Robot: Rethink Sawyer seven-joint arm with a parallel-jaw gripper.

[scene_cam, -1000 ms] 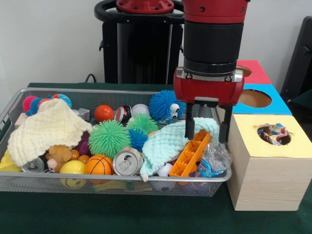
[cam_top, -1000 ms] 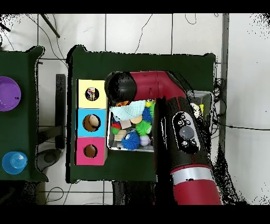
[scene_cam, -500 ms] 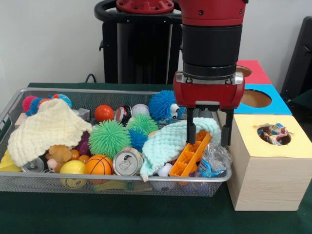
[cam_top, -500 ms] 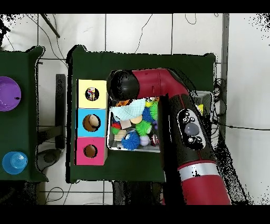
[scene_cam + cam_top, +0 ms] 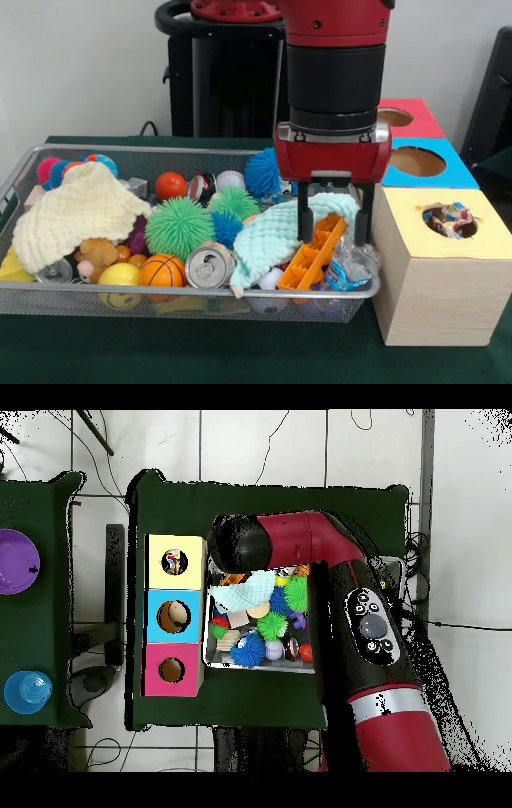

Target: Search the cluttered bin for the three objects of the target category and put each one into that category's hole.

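Observation:
The wire mesh bin (image 5: 200, 294) is full of toys and also shows in the overhead view (image 5: 208, 646). My gripper (image 5: 333, 232) is open and empty. It hangs over the bin's right end, its fingers (image 5: 305, 220) just above a mint cloth (image 5: 276, 234) and an orange block (image 5: 312, 254). The yellow-topped box's hole (image 5: 449, 220) holds a multicoloured speckled textile piece (image 5: 453, 216). The hole also shows in the overhead view (image 5: 175, 563). No other speckled textile shows in the bin. In the overhead view the arm's end (image 5: 236, 544) covers the gripper.
A pale-yellow knitted cloth (image 5: 76, 210), green spiky ball (image 5: 178, 226), drink can (image 5: 208, 266) and basketball (image 5: 162, 270) lie in the bin. The blue-topped box (image 5: 448, 170) and red-topped box (image 5: 424, 120) stand behind the yellow one. A purple bowl (image 5: 12, 562) sits on a side table.
My gripper has shifted a little leftward in the front view, away from the yellow box, still open. In the overhead view the arm's upper link has swung to the right.

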